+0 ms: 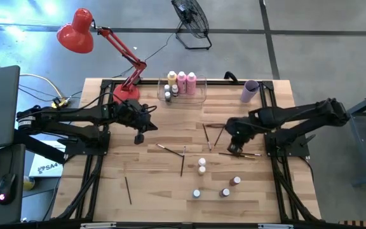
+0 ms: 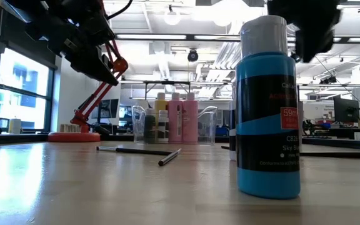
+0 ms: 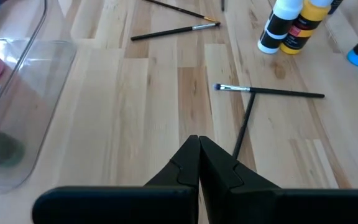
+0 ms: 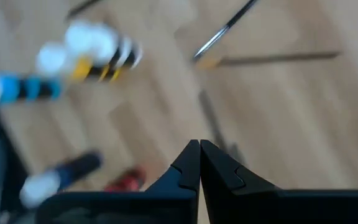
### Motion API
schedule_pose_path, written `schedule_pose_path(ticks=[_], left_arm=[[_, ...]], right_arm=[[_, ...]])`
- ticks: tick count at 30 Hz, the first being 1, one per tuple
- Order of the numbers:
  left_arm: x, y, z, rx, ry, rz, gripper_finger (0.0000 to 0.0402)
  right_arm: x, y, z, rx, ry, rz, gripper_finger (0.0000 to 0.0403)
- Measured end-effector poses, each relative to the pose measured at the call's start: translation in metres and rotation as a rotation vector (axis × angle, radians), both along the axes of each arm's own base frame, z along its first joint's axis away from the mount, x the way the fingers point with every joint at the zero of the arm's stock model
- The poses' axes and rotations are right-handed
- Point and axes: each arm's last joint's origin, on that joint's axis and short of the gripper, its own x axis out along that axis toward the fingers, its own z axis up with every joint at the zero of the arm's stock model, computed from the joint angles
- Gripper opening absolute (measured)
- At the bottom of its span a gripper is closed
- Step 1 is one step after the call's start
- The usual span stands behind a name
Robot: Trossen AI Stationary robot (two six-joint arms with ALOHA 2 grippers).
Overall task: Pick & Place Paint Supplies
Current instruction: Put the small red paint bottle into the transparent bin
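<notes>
My left gripper (image 1: 139, 136): fingers pressed together, empty, hovering above bare tabletop just in front of the clear bin (image 1: 184, 97).
My right gripper (image 1: 236, 149): fingers closed on nothing, poised over a paintbrush (image 1: 237, 154) directly beneath it.
Tall bottles (image 1: 182, 83): upright inside the bin, behind my left gripper.
Tiny bottles (image 1: 202, 166): scattered between my grippers, toward the table's front edge.
Crossed brushes (image 3: 271, 92): just ahead of my left fingertips.
</notes>
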Motion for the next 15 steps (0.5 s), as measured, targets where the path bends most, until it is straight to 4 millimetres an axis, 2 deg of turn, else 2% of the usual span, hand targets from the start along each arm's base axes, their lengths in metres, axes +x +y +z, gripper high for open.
schedule_pose_path(ticks=[4, 8, 15], left_arm=[[0.0, 0.0, 0.0, 0.0, 0.0, 0.0, 0.0], [0.0, 0.0, 0.0, 0.0, -0.001, 0.001, 0.0], [0.001, 0.0, 0.001, 0.003, -0.012, 0.001, 0.0]], right_arm=[[-0.005, 0.015, 0.0, 0.098, 0.044, 0.028, 0.0002], [-0.011, 0.029, -0.001, 0.224, 0.147, -0.135, 0.0002], [-0.024, 0.058, -0.003, 0.142, 0.169, -0.389, 0.0002]])
